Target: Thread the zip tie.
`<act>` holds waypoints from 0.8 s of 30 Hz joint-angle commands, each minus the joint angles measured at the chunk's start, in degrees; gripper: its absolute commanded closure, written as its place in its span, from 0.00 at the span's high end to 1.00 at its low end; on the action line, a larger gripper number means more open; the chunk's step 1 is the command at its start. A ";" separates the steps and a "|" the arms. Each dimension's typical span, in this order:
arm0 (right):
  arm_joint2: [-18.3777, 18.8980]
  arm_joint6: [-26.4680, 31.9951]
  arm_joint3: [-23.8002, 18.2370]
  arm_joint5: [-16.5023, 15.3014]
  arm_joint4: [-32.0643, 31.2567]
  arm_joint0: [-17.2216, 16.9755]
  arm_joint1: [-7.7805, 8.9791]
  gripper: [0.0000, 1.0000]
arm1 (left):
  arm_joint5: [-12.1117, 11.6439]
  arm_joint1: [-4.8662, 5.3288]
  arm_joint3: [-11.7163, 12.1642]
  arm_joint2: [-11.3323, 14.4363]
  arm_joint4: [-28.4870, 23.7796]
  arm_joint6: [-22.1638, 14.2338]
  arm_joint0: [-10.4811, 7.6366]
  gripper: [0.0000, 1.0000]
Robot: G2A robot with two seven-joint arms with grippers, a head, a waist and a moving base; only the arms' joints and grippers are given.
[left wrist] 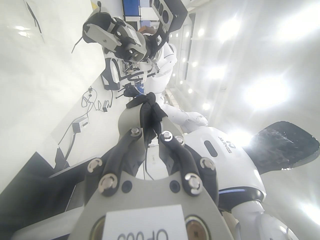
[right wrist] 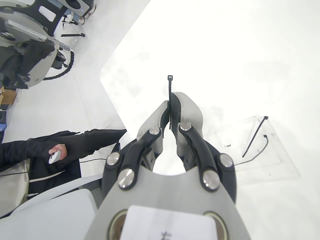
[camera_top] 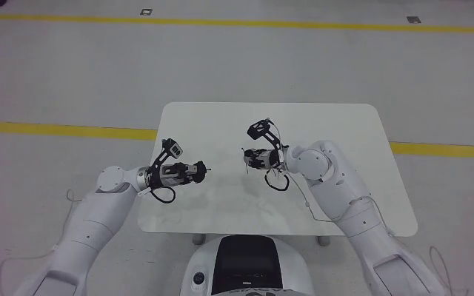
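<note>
Right claw (right wrist: 172, 102) was clenched on a black zip tie (right wrist: 170, 87). The tie was gripped edge-on between the ribbed pads, and its square head projected past the fingertips above the white table (right wrist: 225, 38). Left claw (left wrist: 150, 111) was pressed shut. Dark material was bunched at its tips, and what it was could not be determined.

Two spare ties (right wrist: 253, 137) were laid on a clear sheet (right wrist: 282, 161) on the table. They lay near the right claw and were not touched by it.

Both arms were raised over the middle of the table with the elbows set out to either side. The claws were pointed toward each other with a gap between them. The right claw was positioned slightly farther from the robot than the left.

The facing of the two claws and the gap between them were given by the top view, where the zip tie could barely be made out. In the left wrist view, the right claw was seen farther off, with the thin tail of the tie protruding from one side and the head from the other. The contact of the pads on the strap was given by the right wrist view.
</note>
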 commanded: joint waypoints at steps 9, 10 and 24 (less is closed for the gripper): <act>-0.13 -2.71 -1.15 0.00 -0.33 -0.79 0.04 0.00 | 0.00 0.00 0.00 0.00 0.00 0.00 0.00 0.00; -0.13 -3.57 -1.78 0.00 -0.44 -1.18 0.12 0.00 | 0.00 0.00 0.00 0.00 0.00 0.00 0.00 0.00; -1.79 -8.90 -14.40 0.00 8.64 -5.34 3.81 0.00 | 0.00 0.00 0.00 0.00 0.00 0.00 0.00 0.00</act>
